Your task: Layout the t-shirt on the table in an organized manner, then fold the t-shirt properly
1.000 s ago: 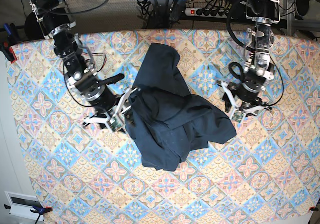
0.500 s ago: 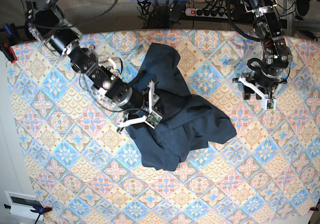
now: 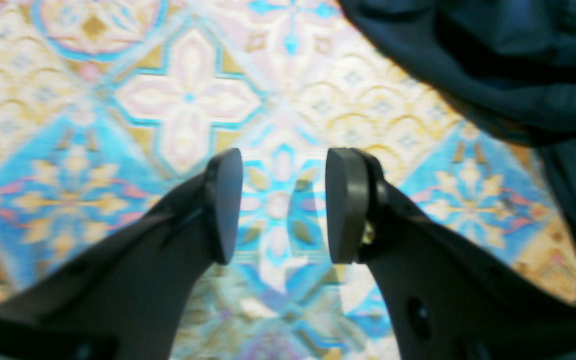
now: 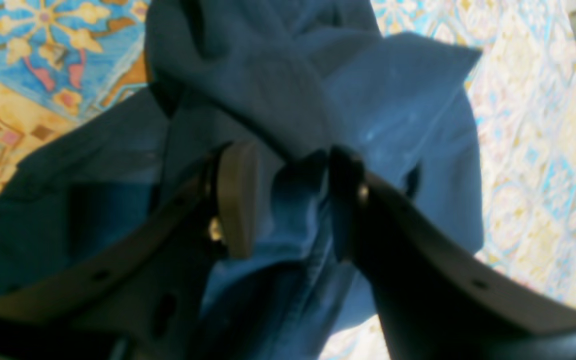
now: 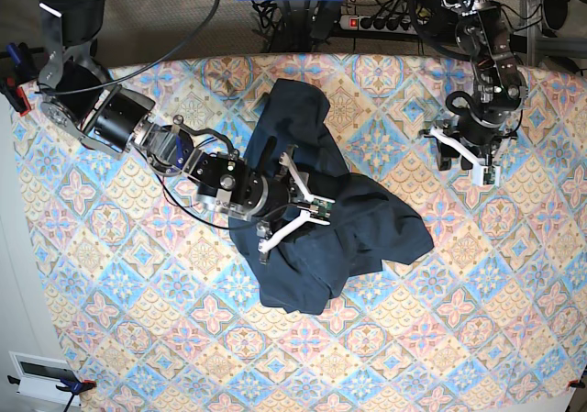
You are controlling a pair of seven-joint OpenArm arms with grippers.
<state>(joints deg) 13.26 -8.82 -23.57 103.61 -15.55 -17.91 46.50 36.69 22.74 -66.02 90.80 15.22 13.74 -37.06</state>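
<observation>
The dark navy t-shirt (image 5: 367,224) lies crumpled in a heap in the middle of the patterned table (image 5: 138,293). My right gripper (image 5: 289,201) reaches in from the left and hangs over the shirt's middle. In the right wrist view its jaws (image 4: 290,210) stand apart, open, with a ridge of the t-shirt (image 4: 393,125) running between the pads. My left gripper (image 5: 463,150) sits at the right, apart from the cloth. In the left wrist view it (image 3: 284,205) is open over bare tile pattern, and the t-shirt's edge (image 3: 493,65) shows at the top right.
A power strip (image 5: 381,22) and cables lie behind the table's back edge. A white box (image 5: 41,375) sits off the front left corner. Patterned cloth stretches wide in front of the shirt and to both sides.
My right arm has swung right, from the shirt's left edge to over its middle, and its jaws have widened a little. My left arm has pulled back and away from the shirt's right corner.
</observation>
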